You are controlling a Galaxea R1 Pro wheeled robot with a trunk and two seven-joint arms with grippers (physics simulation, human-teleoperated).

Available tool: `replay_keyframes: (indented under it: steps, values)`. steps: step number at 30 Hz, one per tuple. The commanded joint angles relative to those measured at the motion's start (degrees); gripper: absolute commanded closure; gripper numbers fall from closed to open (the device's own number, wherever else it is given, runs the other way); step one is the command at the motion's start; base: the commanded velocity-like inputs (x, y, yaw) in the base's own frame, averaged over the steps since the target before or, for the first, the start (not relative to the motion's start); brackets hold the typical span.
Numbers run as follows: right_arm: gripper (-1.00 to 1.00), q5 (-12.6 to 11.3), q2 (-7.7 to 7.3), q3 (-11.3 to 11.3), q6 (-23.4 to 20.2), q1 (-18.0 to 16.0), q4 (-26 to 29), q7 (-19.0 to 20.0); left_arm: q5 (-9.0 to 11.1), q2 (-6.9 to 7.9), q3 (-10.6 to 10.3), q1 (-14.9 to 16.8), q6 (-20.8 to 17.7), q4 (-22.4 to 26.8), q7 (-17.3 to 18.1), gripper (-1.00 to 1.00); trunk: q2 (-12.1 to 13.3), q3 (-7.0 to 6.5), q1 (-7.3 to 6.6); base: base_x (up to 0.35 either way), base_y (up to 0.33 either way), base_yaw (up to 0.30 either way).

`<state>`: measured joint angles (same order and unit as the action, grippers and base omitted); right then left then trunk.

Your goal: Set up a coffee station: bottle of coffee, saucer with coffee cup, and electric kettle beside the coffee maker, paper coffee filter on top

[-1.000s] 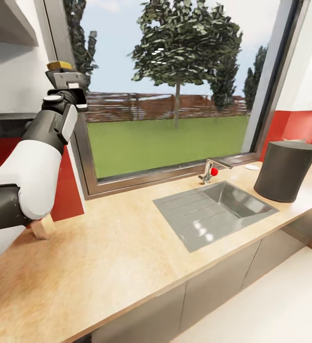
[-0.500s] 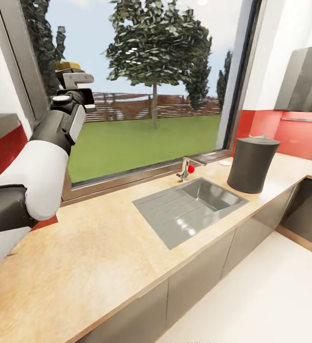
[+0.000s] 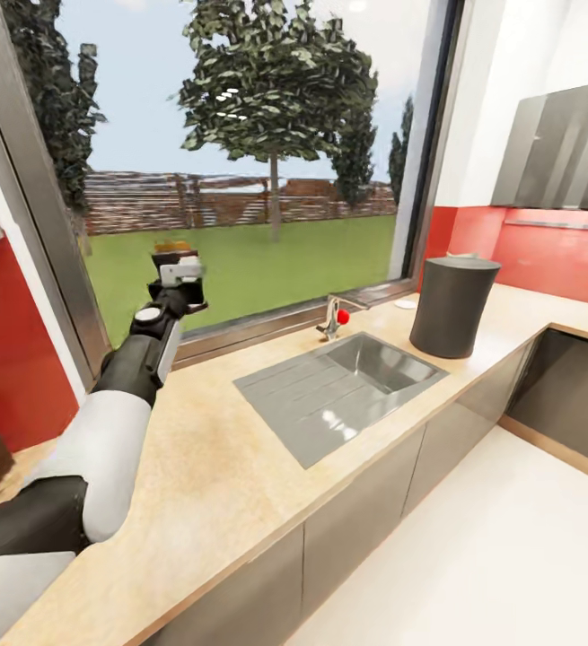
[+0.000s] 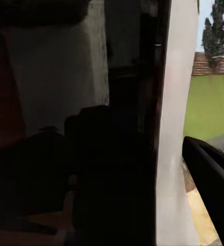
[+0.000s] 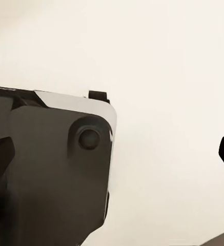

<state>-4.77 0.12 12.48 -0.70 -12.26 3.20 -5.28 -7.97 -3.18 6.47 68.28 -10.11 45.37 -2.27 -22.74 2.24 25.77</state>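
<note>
The left pincer (image 3: 178,266), gripping the bottle of coffee (image 3: 171,246), has lowered toward the kitchen countertop (image 3: 231,467).

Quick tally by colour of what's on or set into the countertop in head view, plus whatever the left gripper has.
Grey: 2, the dark cylinder bin and the steel sink.
White: 1, a small flat round thing behind the bin, too small to identify.
Red: 1, the knob on the tap.
Yellow-brown: 1, the lid of the bottle of coffee held in the left gripper.
Brown: 1, a box at the left edge.
Total: 6.
</note>
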Motion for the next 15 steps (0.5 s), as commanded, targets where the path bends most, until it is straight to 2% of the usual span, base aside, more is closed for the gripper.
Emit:
replay_keyframes:
  steps: [1,3,4,5,6,10,15]
  values:
    - [-1.00,-0.50,0.02,0.50,0.26,-0.04,0.27,-0.20,-0.72,-0.04,0.10,-1.90,0.40,2.16,2.03,1.00,-0.18,0.12,0.02,0.000,0.000,0.000]
    - [-1.00,-0.51,0.05,0.49,1.16,-0.04,0.54,-0.18,-0.80,-0.04,-0.05,-6.65,1.27,6.21,7.06,1.00,-0.18,0.12,0.02,0.000,0.000,0.000]
    - [-1.00,-0.51,0.05,0.46,2.02,-0.03,0.65,-0.11,-0.82,-0.02,-0.07,-11.67,1.60,10.39,11.51,1.00,-0.18,0.12,0.02,0.000,0.000,0.000]
    - [-1.00,-0.51,0.05,0.45,2.21,-0.02,0.69,-0.10,-0.82,-0.04,-0.05,-13.73,1.66,12.05,12.90,1.00,-0.18,0.12,0.02,0.000,0.000,0.000]
    - [-1.00,-0.56,0.11,0.44,2.45,-0.03,0.78,-0.09,-0.71,0.00,0.22,-18.73,1.73,16.28,15.31,1.00,-0.18,0.12,0.02,0.000,0.000,0.000]
    - [-1.00,-0.61,0.21,0.35,2.53,-0.05,1.59,-0.08,-0.83,0.45,0.39,-23.41,1.83,20.09,17.41,1.00,-0.18,0.12,0.02,0.000,0.000,0.000]
    - [-1.00,-0.84,0.23,0.11,2.47,-0.05,3.38,-0.08,-0.61,3.06,0.57,-27.31,1.87,22.86,19.12,1.00,-0.18,0.12,0.02,0.000,0.000,0.000]
